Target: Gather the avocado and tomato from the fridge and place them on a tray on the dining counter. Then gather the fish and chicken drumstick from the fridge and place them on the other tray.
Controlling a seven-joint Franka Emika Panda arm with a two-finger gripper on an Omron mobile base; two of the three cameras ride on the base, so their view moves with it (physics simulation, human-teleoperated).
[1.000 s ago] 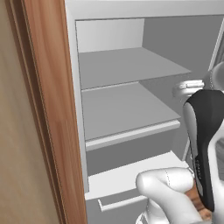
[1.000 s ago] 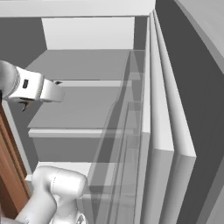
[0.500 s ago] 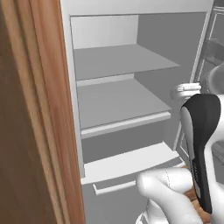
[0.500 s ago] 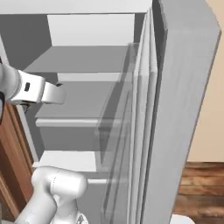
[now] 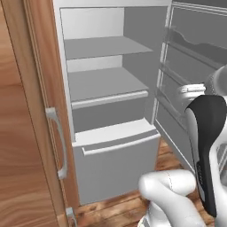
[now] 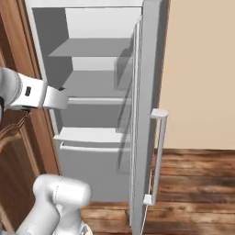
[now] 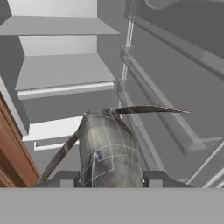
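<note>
The tall plain grey fridge [image 5: 111, 133] stands with its door [image 6: 147, 114] swung wide to the right, the door's clear shelf rails [image 7: 175, 118] running along its inner face and a vertical grey bar handle [image 6: 157, 156] on its outer edge. To the left of the fridge is a reddish-brown wooden cabinet [image 5: 26, 133] with a curved grey pull handle [image 5: 60, 142]. Inside, two flat grey shelves [image 5: 104, 82] sit above a closed lower drawer [image 5: 117, 164] with a horizontal bar.

In the hand view a grey, scaled fish [image 7: 109, 153] with thin dark fins sticking out to either side sits between the two dark fingers [image 7: 65, 179]; the gripper [image 7: 109, 180] is clamped on it, tail pointing toward the fridge interior. The fish is outside the fridge, in front of the drawer and near the door.

The floor [image 6: 193, 183] is brown wood planks, and a plain beige wall [image 6: 202, 69] rises behind the door.
</note>
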